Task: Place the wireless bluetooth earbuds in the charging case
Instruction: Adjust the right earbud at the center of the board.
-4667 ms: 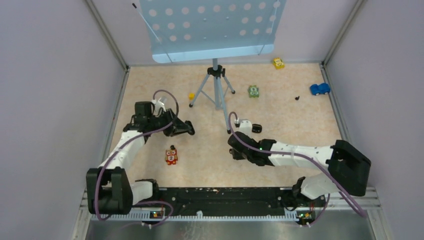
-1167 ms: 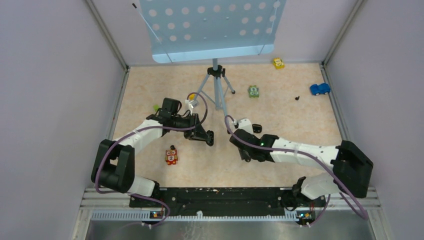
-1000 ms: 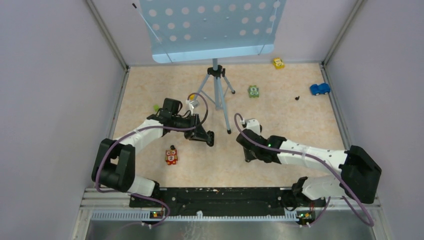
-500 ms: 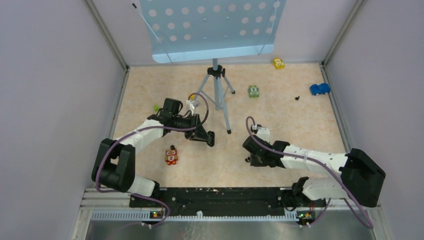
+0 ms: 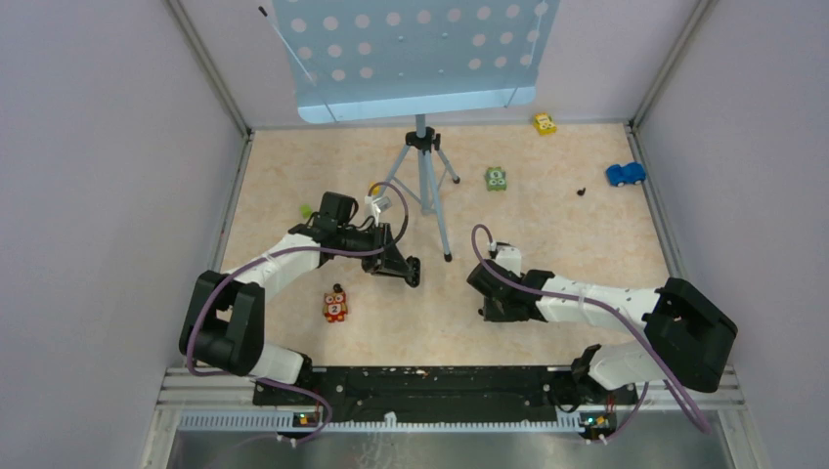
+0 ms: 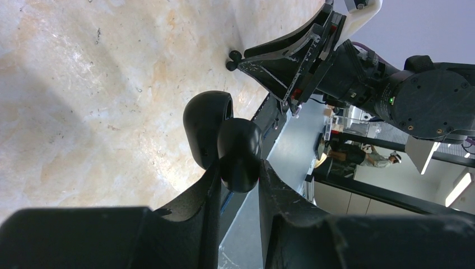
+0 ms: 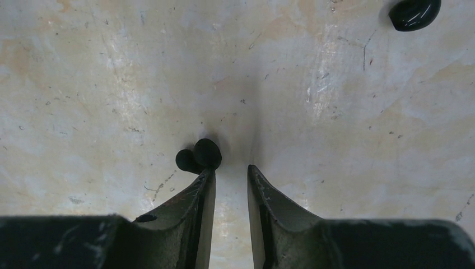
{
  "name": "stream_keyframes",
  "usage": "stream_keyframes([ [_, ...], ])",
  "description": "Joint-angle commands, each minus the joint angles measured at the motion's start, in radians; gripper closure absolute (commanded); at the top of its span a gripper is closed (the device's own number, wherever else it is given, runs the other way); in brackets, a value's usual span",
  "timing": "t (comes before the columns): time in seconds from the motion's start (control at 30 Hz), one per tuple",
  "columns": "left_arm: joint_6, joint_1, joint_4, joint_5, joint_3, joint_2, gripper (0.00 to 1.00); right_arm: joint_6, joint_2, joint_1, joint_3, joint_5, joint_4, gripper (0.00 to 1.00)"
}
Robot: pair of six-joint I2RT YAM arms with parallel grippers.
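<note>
Your left pincer (image 6: 239,168) is clamped on the black rounded plastic charging case (image 6: 238,147). One half sits between the fingers and the other half swings out to the side, so the lid is hinged open. From above, that pincer (image 5: 409,274) is mid-counter, left of centre, beside the near leg of the grey tripod stand (image 5: 423,171) that carries the pale blue perforated panel (image 5: 420,49).

Your right pincer (image 7: 231,171) has its jaws a narrow gap apart with nothing between them. The tiny black two-lobed earbud (image 7: 200,156) sits against the tip of one finger, outside the gap, on the beige speckled counter (image 5: 547,225). I can't tell if it's pinned or just touching. In the top view this pincer (image 5: 486,313) is right of centre, nearer than the left one and close to it.

A small glossy black piece (image 7: 415,13) lies apart at the far edge of the right wrist view; can't tell what it is. There's a small black speck (image 5: 580,191) on the far right of the counter, near the blue toy car (image 5: 625,174).

Elsewhere on the counter: green block (image 5: 497,179), yellow toy (image 5: 545,124), red owl block (image 5: 335,306).
</note>
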Motion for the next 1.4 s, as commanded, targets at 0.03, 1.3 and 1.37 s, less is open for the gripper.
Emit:
stream_keyframes([
  [0.03, 0.007, -0.010, 0.033, 0.008, 0.009, -0.008, 1.00, 0.005, 0.021, -0.021, 0.046, 0.020, 0.085, 0.72],
  [1.3, 0.014, -0.039, 0.008, -0.021, 0.041, 0.019, 1.00, 0.072, -0.033, 0.035, 0.094, 0.145, -0.020, 0.73],
  [1.37, -0.003, -0.037, 0.021, -0.010, 0.042, 0.017, 1.00, 0.048, -0.010, 0.038, 0.109, 0.133, -0.028, 0.73],
])
